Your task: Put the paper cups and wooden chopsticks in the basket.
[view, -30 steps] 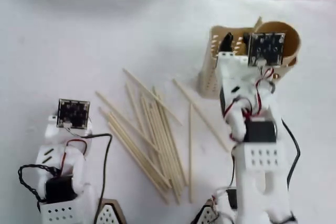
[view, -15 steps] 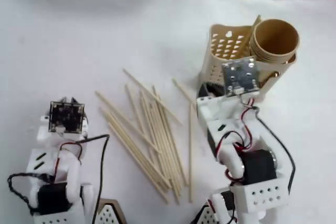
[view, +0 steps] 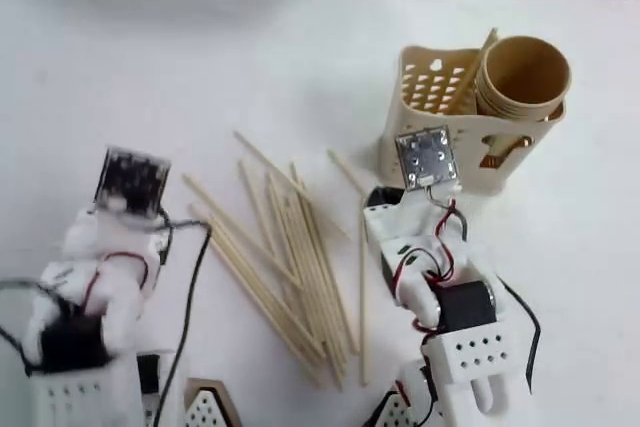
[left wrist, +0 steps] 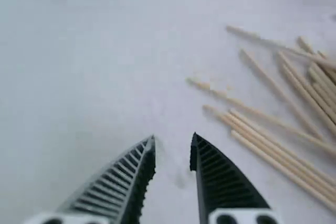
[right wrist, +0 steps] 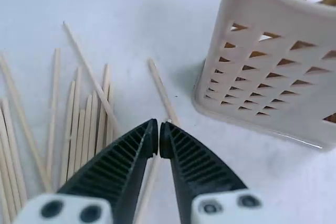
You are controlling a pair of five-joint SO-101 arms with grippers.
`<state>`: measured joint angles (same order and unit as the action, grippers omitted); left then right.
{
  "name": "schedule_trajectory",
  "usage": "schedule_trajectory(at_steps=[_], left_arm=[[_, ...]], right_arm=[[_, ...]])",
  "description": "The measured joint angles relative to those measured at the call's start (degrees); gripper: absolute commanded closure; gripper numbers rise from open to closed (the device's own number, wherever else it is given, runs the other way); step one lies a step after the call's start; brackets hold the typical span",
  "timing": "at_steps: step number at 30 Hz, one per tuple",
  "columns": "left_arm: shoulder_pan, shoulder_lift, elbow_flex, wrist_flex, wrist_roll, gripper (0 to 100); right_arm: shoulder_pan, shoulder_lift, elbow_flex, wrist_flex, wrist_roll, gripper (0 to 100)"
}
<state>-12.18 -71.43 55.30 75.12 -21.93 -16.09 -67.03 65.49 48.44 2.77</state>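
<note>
The right gripper [right wrist: 158,129] has pulled back from the basket [view: 480,175], closed and empty; the paper cups [view: 525,72] sit inside. The left gripper [left wrist: 172,142], open a little and empty, has tipped forward near the chopsticks [view: 300,267] on the table [view: 150,67], so they come next.

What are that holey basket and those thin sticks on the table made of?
The basket looks like moulded plastic: smooth, cream, slightly glossy walls with crisp triangular cut-outs. The chopsticks look like bare pale wood or bamboo, matt and unpainted.
</note>
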Motion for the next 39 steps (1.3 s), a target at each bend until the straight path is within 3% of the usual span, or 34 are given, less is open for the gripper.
schedule_trajectory(at_steps=[5,12,21,32,39], left_arm=[[0.0,19.7,-6.2,7.6,0.4,77],[5.5,40.6,-10.6,8.6,11.8,76],[14.4,57.0,-11.0,-3.3,24.4,76],[15.7,70.9,-14.3,-10.7,26.2,76],[16.1,75.5,-19.0,-11.2,26.2,95]], right_arm=[[0.0,0.0,0.0,0.0,0.0,97.8],[0.0,0.0,0.0,0.0,0.0,97.8],[0.0,0.0,0.5,0.0,0.0,97.7],[0.0,-0.2,1.0,-0.3,0.0,97.8],[0.0,-0.2,1.0,-0.3,0.0,97.8]])
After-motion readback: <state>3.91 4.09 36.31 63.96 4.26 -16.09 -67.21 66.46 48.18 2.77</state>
